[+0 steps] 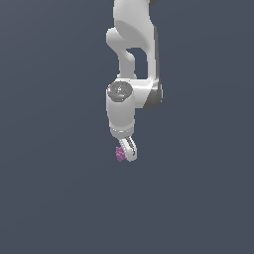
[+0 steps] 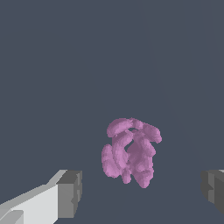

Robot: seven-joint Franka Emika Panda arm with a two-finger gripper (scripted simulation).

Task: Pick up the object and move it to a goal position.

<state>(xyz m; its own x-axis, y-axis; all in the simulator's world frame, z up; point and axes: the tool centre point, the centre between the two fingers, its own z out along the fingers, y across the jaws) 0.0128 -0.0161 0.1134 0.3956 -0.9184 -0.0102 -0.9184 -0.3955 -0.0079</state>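
Note:
The object (image 1: 119, 154) is a small pink-purple knobbly clump lying on the flat dark grey surface. In the exterior view it sits just at the exterior view's left of the white gripper (image 1: 130, 155), whose fingers point down over it. The wrist view shows the object (image 2: 130, 151) large and centred. My gripper (image 2: 142, 194) is open, and its two grey pads (image 2: 70, 193) stand wide apart on either side, clear of the clump. Nothing is held.
The white arm (image 1: 131, 54) reaches down from the top of the exterior view. Only the plain dark grey surface (image 1: 54, 188) surrounds the object, and no marker for the goal position shows.

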